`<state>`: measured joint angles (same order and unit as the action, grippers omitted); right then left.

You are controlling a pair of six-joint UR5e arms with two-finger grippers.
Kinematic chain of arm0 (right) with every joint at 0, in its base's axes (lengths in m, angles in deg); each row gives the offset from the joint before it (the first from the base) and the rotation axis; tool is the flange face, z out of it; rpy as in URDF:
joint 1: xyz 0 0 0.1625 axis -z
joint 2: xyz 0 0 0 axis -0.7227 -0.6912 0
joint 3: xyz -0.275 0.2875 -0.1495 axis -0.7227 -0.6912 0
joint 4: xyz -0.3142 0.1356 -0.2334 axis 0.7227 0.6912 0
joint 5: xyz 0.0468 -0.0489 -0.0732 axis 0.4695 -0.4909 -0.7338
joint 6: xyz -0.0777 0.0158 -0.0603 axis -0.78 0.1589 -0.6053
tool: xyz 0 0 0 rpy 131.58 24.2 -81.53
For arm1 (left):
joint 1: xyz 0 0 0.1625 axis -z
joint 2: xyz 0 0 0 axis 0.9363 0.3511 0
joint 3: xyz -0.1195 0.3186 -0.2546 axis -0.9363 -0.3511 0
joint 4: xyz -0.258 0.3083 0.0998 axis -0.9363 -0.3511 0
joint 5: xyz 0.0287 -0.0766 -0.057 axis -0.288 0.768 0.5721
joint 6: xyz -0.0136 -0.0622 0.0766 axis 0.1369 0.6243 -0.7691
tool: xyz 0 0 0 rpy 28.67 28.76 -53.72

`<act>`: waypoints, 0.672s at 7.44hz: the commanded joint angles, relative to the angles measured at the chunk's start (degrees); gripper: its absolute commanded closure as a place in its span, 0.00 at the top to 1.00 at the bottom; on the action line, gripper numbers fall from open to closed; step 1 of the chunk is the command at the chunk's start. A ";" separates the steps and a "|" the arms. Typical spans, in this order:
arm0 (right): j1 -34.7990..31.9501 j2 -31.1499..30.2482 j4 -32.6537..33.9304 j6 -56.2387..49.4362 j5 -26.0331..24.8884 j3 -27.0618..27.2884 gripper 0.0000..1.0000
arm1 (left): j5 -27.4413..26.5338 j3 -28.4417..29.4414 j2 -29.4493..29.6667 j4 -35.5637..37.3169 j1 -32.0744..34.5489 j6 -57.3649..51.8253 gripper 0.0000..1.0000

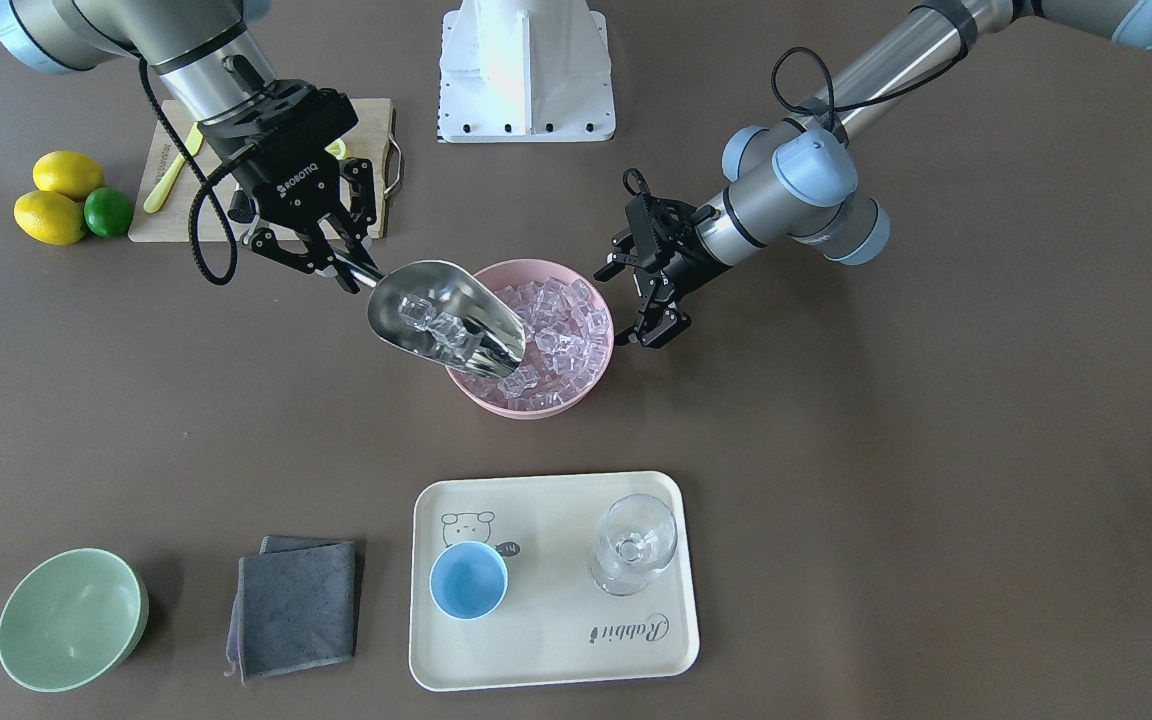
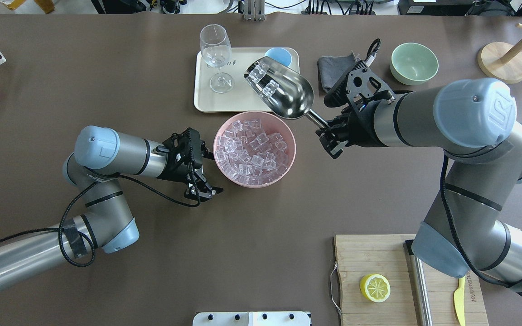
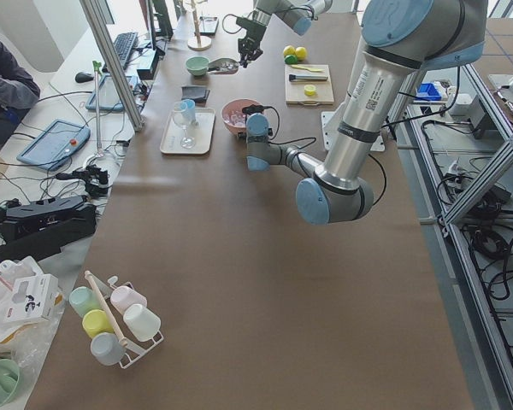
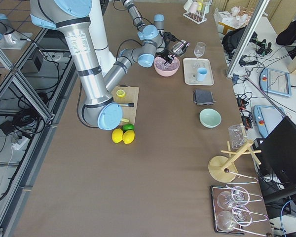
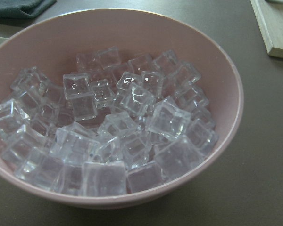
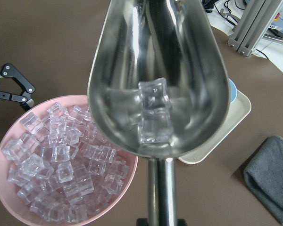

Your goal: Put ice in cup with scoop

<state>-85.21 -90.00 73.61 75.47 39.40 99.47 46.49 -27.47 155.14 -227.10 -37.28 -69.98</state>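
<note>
My right gripper [image 1: 336, 265] [image 2: 329, 129] is shut on the thin rod handle of the shiny steel scoop [image 1: 446, 320] [image 2: 283, 88] [image 6: 158, 70]. It holds the scoop in the air over the edge of a pink bowl [image 1: 536, 405] [image 2: 290, 149] [image 5: 226, 75] full of ice [image 2: 254, 151]. A few ice cubes [image 1: 431, 320] [image 6: 153, 113] lie in the scoop's trough. The light-blue cup [image 1: 469, 580] [image 2: 281, 55] stands empty on a cream tray [image 1: 556, 650] [image 2: 206, 102]. My left gripper [image 1: 661, 333] [image 2: 206, 194] is open and empty beside the bowl.
A clear stemmed glass [image 1: 633, 545] [image 2: 215, 54] stands on the tray. A grey cloth [image 1: 296, 605] and a pale green bowl [image 1: 71, 620] lie beside the tray. A cutting board [image 2: 369, 258] holds a half lemon [image 2: 375, 288]. Lemons [image 1: 51, 215] and a lime [image 1: 108, 212] lie nearby.
</note>
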 commanded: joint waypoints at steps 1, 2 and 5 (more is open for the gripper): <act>-1.23 0.93 0.15 0.98 0.25 -1.32 0.00 | -0.07 -6.66 -3.19 7.02 0.36 -0.33 0.98; -1.67 1.98 1.46 3.94 1.56 -2.80 0.00 | -0.07 -9.46 -4.33 10.53 0.53 -0.25 0.98; -7.72 7.34 19.81 3.80 14.53 -6.49 0.00 | -0.24 -18.69 -7.41 26.23 2.38 -0.25 0.98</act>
<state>-89.50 -85.34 84.91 79.34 46.47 95.55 46.42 -40.50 149.30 -210.97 -35.87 -70.25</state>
